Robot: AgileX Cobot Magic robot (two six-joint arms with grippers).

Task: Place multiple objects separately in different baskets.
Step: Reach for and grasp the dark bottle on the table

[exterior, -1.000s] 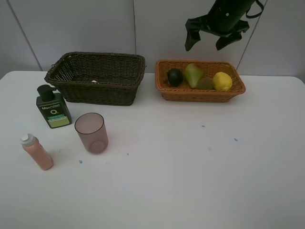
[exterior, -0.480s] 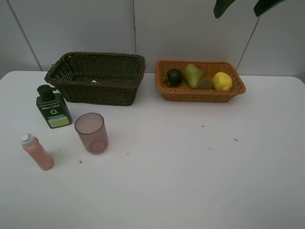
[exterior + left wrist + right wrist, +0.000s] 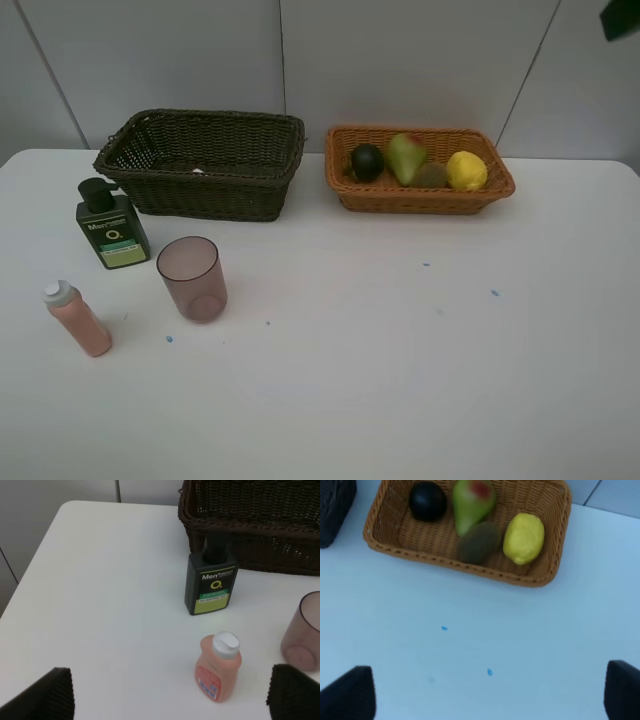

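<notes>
The tan basket (image 3: 420, 198) (image 3: 385, 511) holds a dark green round fruit (image 3: 367, 161) (image 3: 427, 501), a pear (image 3: 405, 157) (image 3: 472, 500), a kiwi (image 3: 431, 175) (image 3: 479, 542) and a lemon (image 3: 466, 170) (image 3: 524, 537). Left of it stands the dark brown basket (image 3: 200, 117) (image 3: 250, 525), with a small pale item (image 3: 197, 171) inside. On the table in front are a dark green bottle (image 3: 112, 228) (image 3: 211, 582), a pinkish cup (image 3: 191, 277) (image 3: 302, 632) and a pink white-capped bottle (image 3: 78, 319) (image 3: 218, 670). My left gripper (image 3: 170, 694) hangs open short of the pink bottle and higher. My right gripper (image 3: 487, 692) is open, high over the table in front of the tan basket.
The white table (image 3: 400, 350) ends at a grey panelled wall behind both baskets. Its left edge (image 3: 30, 570) shows in the left wrist view. A few small blue specks (image 3: 494, 293) mark the tabletop. Only a dark tip of the right arm (image 3: 620, 18) shows at the top right corner.
The right gripper has risen from above the tan basket and moved right, almost out of the exterior high view. The objects on the table have not moved.
</notes>
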